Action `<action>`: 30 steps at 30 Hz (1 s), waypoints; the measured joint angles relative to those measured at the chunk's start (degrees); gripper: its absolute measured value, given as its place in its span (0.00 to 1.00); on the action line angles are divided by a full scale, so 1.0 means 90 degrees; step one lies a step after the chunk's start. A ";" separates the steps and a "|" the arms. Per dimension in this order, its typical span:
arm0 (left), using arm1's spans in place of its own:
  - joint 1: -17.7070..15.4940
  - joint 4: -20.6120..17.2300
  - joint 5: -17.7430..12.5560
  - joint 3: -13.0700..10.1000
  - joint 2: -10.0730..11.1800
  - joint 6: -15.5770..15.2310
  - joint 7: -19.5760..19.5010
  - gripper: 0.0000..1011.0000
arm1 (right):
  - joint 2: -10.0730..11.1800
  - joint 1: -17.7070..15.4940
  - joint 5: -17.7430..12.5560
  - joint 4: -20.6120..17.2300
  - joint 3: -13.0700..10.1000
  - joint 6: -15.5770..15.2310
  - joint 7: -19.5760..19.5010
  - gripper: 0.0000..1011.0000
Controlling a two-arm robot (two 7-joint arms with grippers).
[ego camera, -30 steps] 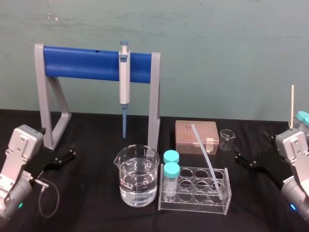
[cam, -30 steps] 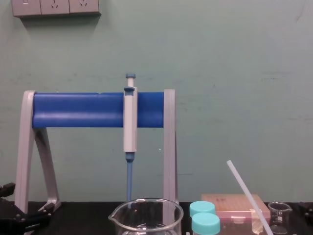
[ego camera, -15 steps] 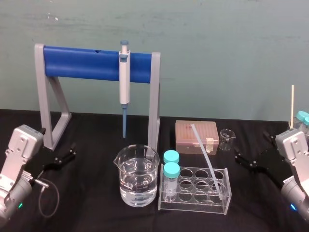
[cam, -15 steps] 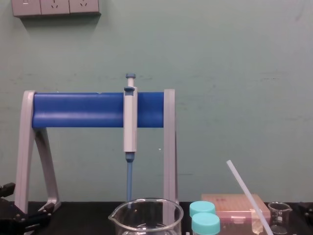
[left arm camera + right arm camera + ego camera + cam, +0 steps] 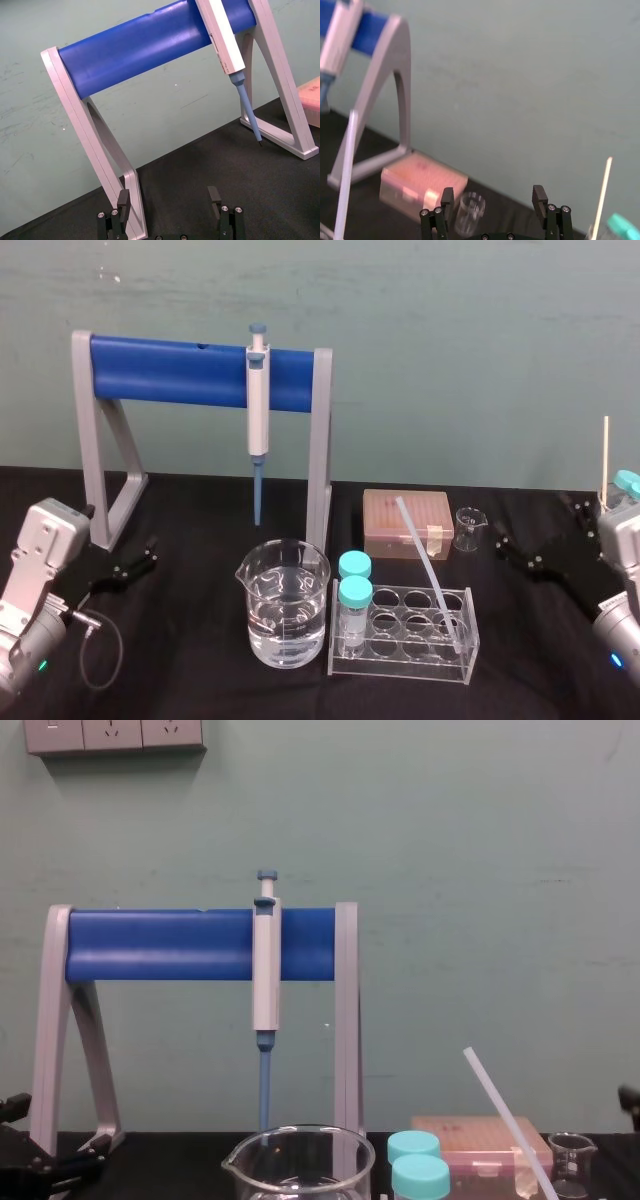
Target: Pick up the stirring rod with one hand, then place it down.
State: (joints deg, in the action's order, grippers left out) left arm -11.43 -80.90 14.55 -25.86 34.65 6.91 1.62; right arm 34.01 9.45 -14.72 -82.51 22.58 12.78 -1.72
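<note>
The long, thin, translucent whitish stirring rod (image 5: 428, 570) leans in the clear plastic tube rack (image 5: 400, 665). Its lower end sits in a hole at the rack's right side, and its upper end tilts back toward the flat pink box (image 5: 390, 515). A beige strip on this box is too small to read. The black right gripper (image 5: 532, 520) is to the right of the rack, well apart from it. Its fingers are spread wide and hold nothing. Bare black table (image 5: 530, 660) lies between them. The black left gripper (image 5: 150, 552) rests at the far left near the grey-and-blue stand (image 5: 190, 370), also spread and empty.

With jaws apart, left tool (image 5: 148, 558) and right tool (image 5: 538, 530) sit at either side.
</note>
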 joint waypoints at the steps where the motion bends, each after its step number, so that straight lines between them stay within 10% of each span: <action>1: 0.0000 0.0000 0.0000 0.0000 0.0000 0.0000 0.0000 0.99 | 0.0000 0.0000 0.0000 0.0000 0.0000 0.0000 0.0000 0.99; 14: 0.0000 0.0000 0.0000 0.0000 0.0000 0.0000 0.0000 0.99 | 0.0004 -0.0121 -0.0286 -0.0368 -0.0089 0.1087 0.0955 0.99; 30: 0.0000 0.0000 0.0000 0.0000 0.0000 0.0000 0.0000 0.99 | -0.0373 0.0374 -0.1133 0.0056 0.0280 0.0856 0.2652 0.99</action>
State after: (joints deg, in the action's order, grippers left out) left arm -11.43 -80.90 14.55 -25.86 34.65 6.91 1.62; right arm 30.65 12.81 -24.92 -82.00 25.09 20.48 22.14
